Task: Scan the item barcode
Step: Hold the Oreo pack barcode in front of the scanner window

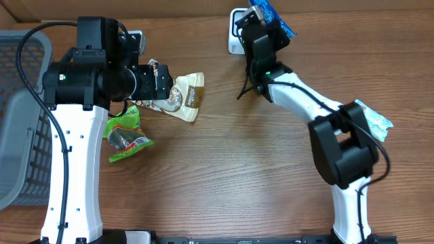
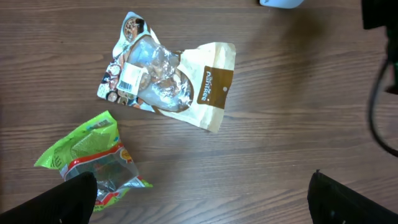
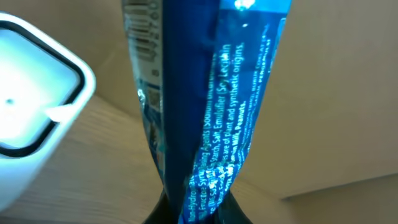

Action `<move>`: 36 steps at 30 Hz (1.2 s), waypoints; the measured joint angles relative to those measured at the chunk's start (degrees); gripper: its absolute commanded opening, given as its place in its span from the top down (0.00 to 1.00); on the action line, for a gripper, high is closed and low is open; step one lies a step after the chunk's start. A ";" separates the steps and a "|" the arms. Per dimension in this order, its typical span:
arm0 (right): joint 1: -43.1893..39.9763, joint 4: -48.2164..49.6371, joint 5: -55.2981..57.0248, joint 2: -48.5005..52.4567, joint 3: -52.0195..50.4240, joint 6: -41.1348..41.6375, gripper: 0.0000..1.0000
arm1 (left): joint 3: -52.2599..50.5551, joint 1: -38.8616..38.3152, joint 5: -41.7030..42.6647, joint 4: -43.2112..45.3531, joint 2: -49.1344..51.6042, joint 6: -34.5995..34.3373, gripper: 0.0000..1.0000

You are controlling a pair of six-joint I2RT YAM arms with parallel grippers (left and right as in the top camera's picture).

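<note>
A blue packet (image 1: pixel 272 17) (image 3: pixel 211 93) stands pinched in my shut right gripper (image 1: pixel 261 28) (image 3: pixel 199 213), held beside the white scanner (image 1: pixel 237 34) (image 3: pixel 31 106) at the table's far edge. White print and a barcode strip (image 3: pixel 140 31) show on the side of the packet turned toward the scanner. Over a brown and white snack bag near the left side, my left gripper (image 1: pixel 161 85) (image 2: pixel 199 199) hangs open, nothing between its fingers. Just on the near side of it lies a green bag (image 1: pixel 125 135) (image 2: pixel 90 158).
A grey basket (image 1: pixel 20 115) fills the left edge of the table. A teal packet (image 1: pixel 374 120) lies at the right, next to the right arm's elbow. A cardboard wall runs behind the scanner.
</note>
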 measured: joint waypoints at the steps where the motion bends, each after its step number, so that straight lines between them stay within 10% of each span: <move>1: 0.00 2.75 0.42 0.90 0.00 -2.54 0.96 | 0.00 0.00 -0.02 -0.02 0.00 0.02 0.00; 16: -0.22 27.43 0.44 13.05 0.00 -23.93 0.96 | -0.02 0.00 -0.02 -0.02 0.00 0.02 0.00; 36: -3.50 33.57 -0.44 18.86 0.00 -27.43 0.96 | -0.02 0.00 -0.02 0.00 0.02 0.02 0.00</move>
